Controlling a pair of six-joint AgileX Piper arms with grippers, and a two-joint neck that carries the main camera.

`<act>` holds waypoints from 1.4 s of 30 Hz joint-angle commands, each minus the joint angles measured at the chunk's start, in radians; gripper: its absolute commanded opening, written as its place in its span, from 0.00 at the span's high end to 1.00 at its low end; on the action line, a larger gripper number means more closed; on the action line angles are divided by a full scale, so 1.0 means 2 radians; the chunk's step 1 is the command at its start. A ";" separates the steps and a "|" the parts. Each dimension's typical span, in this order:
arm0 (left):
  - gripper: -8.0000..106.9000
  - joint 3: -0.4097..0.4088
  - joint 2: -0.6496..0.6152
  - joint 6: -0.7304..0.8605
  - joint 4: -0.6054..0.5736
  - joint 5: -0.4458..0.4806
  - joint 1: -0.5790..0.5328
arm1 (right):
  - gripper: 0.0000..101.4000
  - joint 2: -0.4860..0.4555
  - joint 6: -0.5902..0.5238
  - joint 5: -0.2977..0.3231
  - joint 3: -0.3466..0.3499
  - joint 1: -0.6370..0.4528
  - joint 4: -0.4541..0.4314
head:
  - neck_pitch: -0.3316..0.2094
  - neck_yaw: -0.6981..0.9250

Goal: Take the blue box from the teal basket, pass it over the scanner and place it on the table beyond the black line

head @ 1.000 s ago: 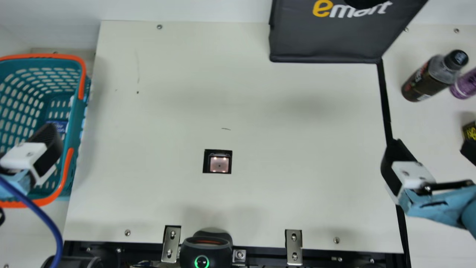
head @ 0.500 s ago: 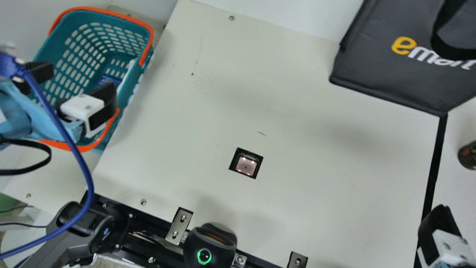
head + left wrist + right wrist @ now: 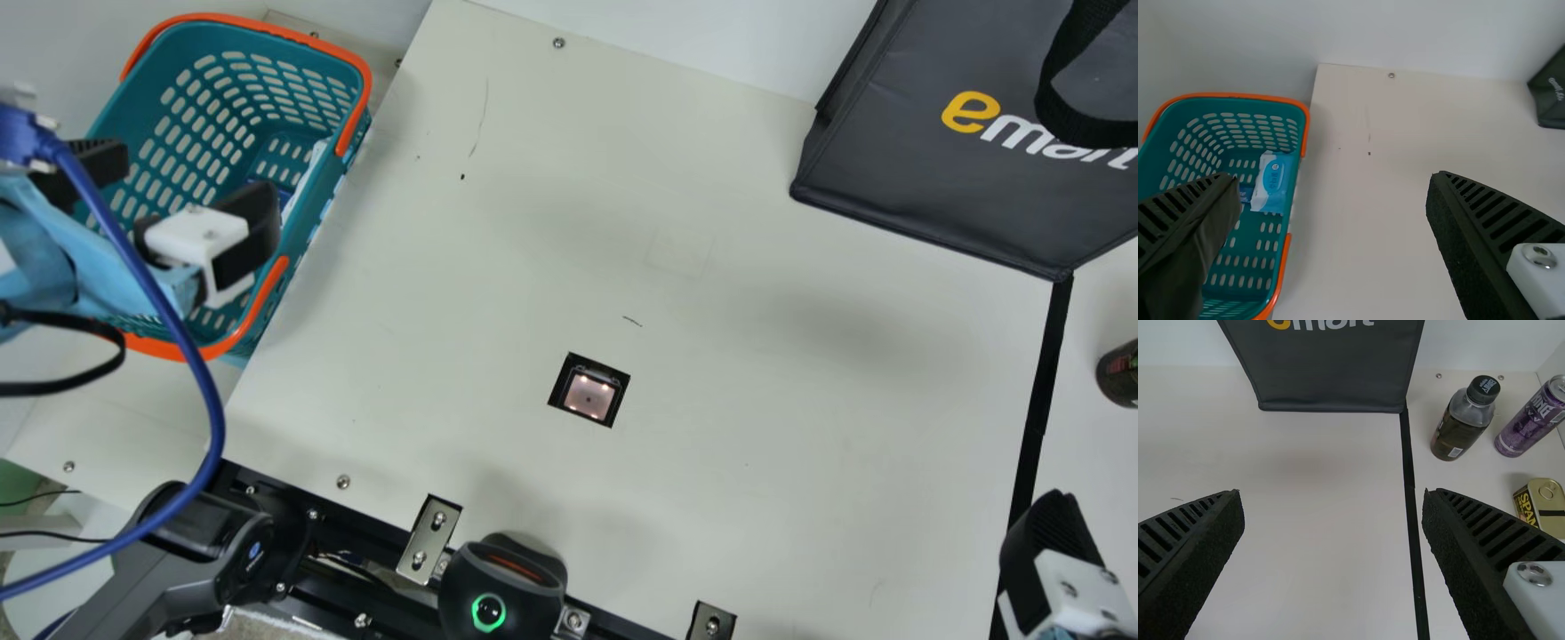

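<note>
Box (image 3: 1246, 193), the blue one, seems to lie low in the teal basket (image 3: 1238, 96), beside a pale packet (image 3: 1273, 181), below and beyond your wide-open left tool (image 3: 1333, 179); you can't judge its long axis. Your left arm is nearer.

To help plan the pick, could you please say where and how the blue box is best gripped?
Probably from above, by the part clear of the pale pack, as the blue box lies low between the teal basket's walls. Its outline is partly hidden, so I cannot tell which sides to pinch.
</note>
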 commanded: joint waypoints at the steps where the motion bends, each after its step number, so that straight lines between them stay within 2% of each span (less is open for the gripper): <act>1: 0.15 -0.003 0.010 -0.016 0.002 -0.004 0.021 | 0.06 0.000 0.000 0.000 0.000 0.000 0.000 | -0.014 0.001; 13: 0.15 -0.017 0.080 -0.070 -0.004 -0.031 0.152 | 0.06 0.000 0.000 0.000 0.000 0.000 0.000 | -0.014 0.001; 23: 0.15 -0.027 0.161 -0.049 -0.044 -0.044 0.239 | 0.06 0.000 0.000 0.000 0.000 0.000 0.000 | -0.014 0.001; 30: 0.15 -0.042 0.224 -0.006 -0.068 -0.046 0.268 | 0.06 0.000 0.000 0.000 0.000 0.000 0.000 | -0.014 0.001; 42: 0.15 -0.072 0.329 0.092 -0.069 -0.046 0.278 | 0.06 0.000 0.000 0.000 0.000 0.000 0.000 | -0.014 0.001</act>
